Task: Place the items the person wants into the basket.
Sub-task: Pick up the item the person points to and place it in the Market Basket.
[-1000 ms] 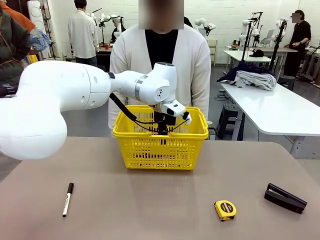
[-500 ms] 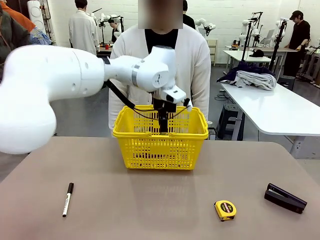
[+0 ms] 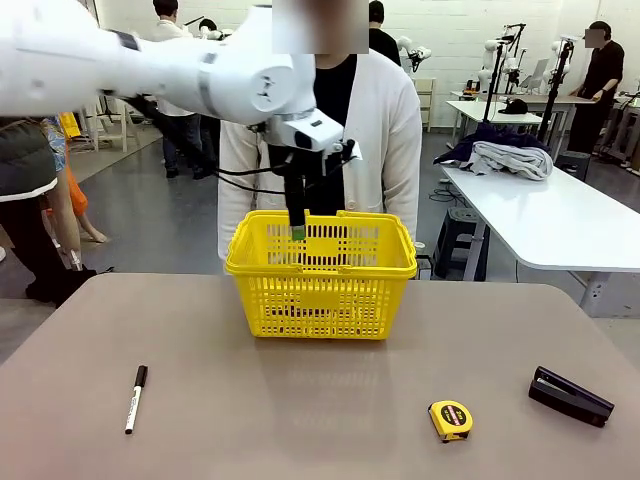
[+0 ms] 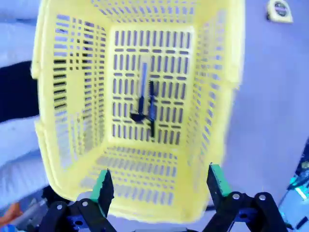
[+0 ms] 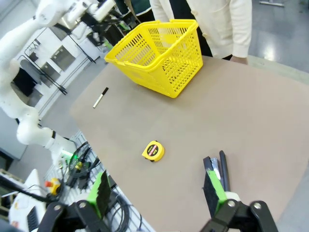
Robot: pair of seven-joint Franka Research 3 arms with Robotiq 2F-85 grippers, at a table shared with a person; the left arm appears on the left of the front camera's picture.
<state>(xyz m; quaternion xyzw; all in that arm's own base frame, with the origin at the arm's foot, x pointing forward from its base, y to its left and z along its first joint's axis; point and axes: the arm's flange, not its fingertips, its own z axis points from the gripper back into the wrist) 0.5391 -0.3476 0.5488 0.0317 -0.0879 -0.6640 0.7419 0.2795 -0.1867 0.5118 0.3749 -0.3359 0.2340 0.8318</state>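
The basket [image 3: 320, 275] stands at the far middle of the table [image 3: 300, 400], just in front of the person [image 3: 385, 130] in the white cardigan. In the left wrist view, two slim dark items [image 4: 146, 99] lie side by side on the basket's floor, too blurred to tell apart. The tape measure [image 3: 450, 420] lies on the near right of the table, well apart from the basket. Its round face carries a label, but the print is too small to read. The marker [image 3: 134, 397] lies near left with its black cap pointing away. There is dark print along its white barrel, which is also unreadable. The stapler [image 3: 570, 395] sits near right.

The left gripper [image 3: 298, 222] hangs fingers down over the basket's far left rim, jaws wide apart and empty. In its own view, its green pads [image 4: 102, 186] frame the basket's mouth. The right gripper [image 5: 157, 188] is spread wide too, holding nothing. It is above the table's right edge, with the stapler beside one pad.

The tabletop is a plain, matte grey-brown. Beyond it is a workshop room with a grey floor. A white table [image 3: 560, 220] on the right bears a heap of clothes [image 3: 505, 155].
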